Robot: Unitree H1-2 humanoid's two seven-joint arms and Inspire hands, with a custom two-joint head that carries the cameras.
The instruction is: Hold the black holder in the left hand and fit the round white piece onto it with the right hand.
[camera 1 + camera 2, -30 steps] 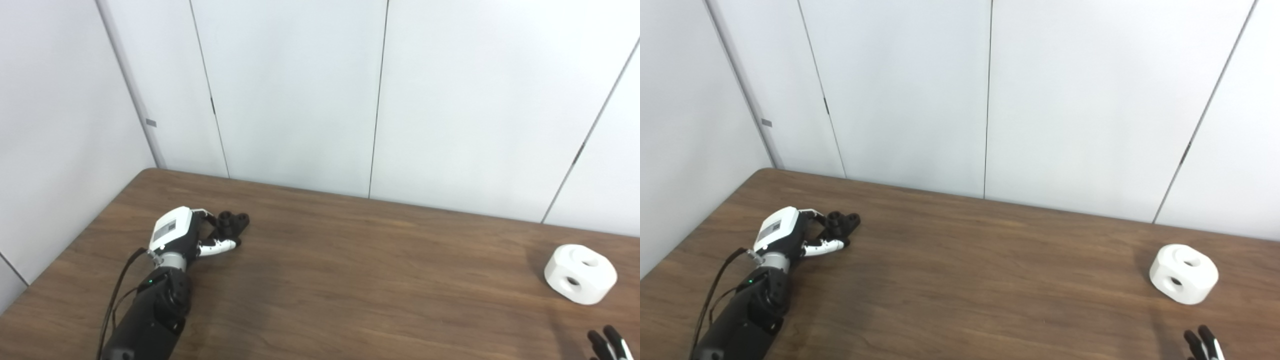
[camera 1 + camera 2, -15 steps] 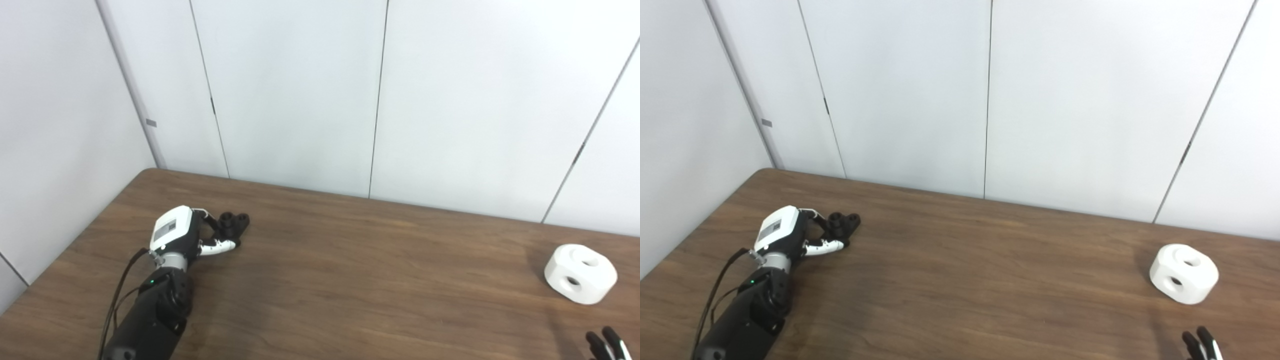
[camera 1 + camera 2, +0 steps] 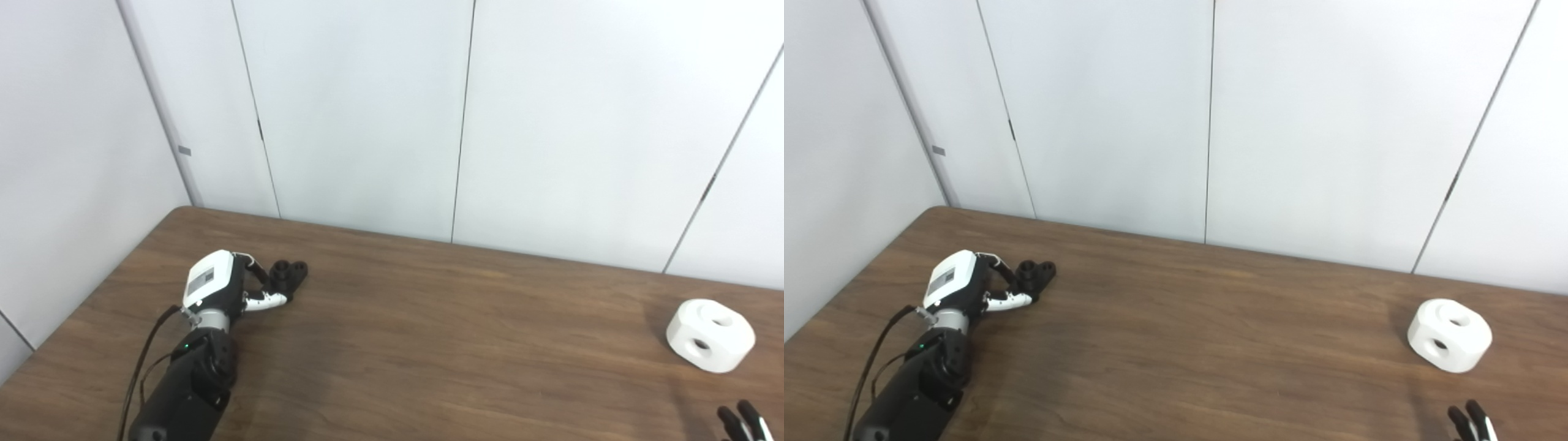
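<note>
White wall panels [image 3: 367, 110] with thin dark seams are standing behind a brown wooden table [image 3: 429, 343], which is filling the lower half of both views.

At the table's left side, the left hand [image 3: 226, 288] is lying low on the wood, its white back facing up and its dark forearm [image 3: 184, 386] running in from the bottom edge with a black cable looping beside it. Its fingers [image 3: 264, 300] are curling toward the black holder [image 3: 288, 274], a small dark part with 2 round openings on top, sitting on the table. The fingertips are touching or almost touching the holder's near side; whether they are actually gripping it is something the views are not showing clearly.

Well apart from that, near the table's right edge, the round white piece [image 3: 710, 335] is resting on the wood, tilted a little, with 1 hole showing on its top face and 1 on its side.

Just below it, at the bottom right corner, only a few dark fingertips of the right hand [image 3: 742, 421] are poking into view, apart from the white piece. Their spread cannot be judged.
</note>
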